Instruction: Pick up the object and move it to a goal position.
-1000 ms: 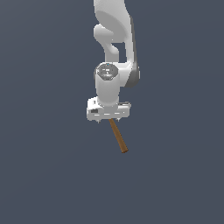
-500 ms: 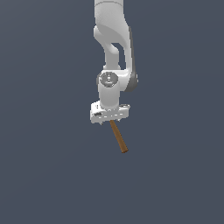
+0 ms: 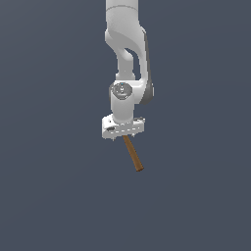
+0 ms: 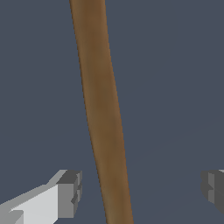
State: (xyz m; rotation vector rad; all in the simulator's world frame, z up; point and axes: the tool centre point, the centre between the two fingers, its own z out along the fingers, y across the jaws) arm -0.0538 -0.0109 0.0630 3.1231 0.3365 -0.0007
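Note:
The object is a thin brown rod (image 3: 133,155) with a darker lower end. In the exterior view it runs down and toward the exterior view's right from under my white gripper (image 3: 123,133), and its upper end is hidden behind the hand. In the wrist view the rod (image 4: 105,122) passes between my two fingers. The grey pad of one finger (image 4: 70,192) and the other finger (image 4: 213,186) stand apart from it, with a gap on each side. My gripper (image 4: 141,190) is open and holds nothing.
A plain dark grey-blue surface (image 3: 196,206) fills both views. The white arm (image 3: 125,44) rises straight up from the hand to the exterior view's top edge. No other objects or edges show.
The arm's upper links have shifted and the hand has sunk slightly toward the rod. The rod has stayed in place.

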